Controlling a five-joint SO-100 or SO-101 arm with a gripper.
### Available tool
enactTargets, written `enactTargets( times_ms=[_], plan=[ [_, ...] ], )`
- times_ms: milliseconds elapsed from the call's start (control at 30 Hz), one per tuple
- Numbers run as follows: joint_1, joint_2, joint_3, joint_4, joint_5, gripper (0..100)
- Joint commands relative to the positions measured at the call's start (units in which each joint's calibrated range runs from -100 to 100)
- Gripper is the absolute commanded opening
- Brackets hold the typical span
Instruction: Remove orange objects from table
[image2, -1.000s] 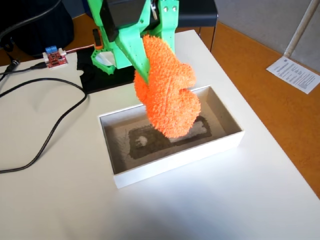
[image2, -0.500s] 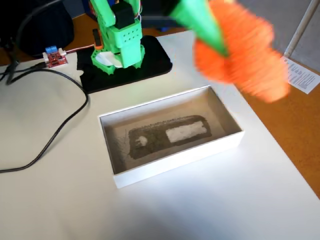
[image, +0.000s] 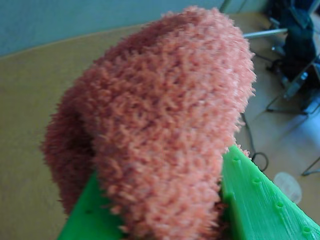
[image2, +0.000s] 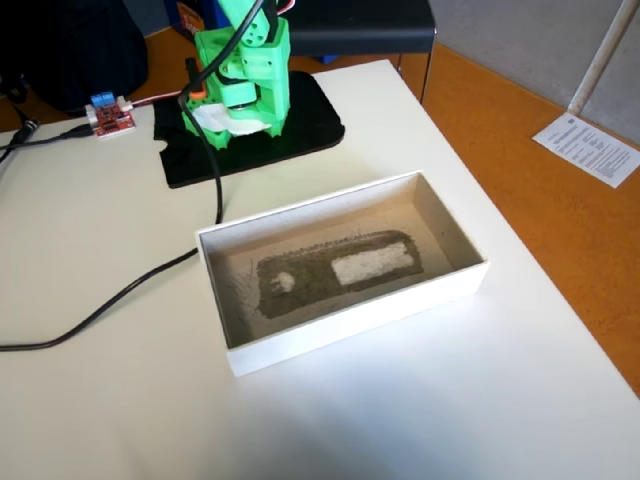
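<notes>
The orange object, a fuzzy terry-cloth bundle, fills the wrist view. My gripper is shut on it, with green fingers pressing on its lower left and right sides. Behind it in the wrist view is tan floor, not tabletop. In the fixed view neither the bundle nor the gripper shows. Only the green arm base stands at the back of the cream-white table.
A shallow white box sits mid-table, with a dark liner and a white rectangular patch inside. A black mat lies under the base, a red circuit board at back left, and a black cable crosses the left side. Paper lies on the floor.
The arm swung up and right from above the box, carrying the bundle past the table's right edge and out of the fixed view. The black cable shifted on the table.
</notes>
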Motion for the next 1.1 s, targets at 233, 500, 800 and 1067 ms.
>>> enactTargets(
  times_ms=[233, 500, 800, 1067],
  plan=[
    [0.8, -0.5, 3.6, -9.4, 1.8, 46],
    [11.9, -5.6, 9.6, -7.3, -4.2, 46],
    [56.0, -35.5, 39.8, 19.1, -10.0, 46],
    [69.0, -77.4, 60.6, 63.0, -11.4, 46]
  ],
)
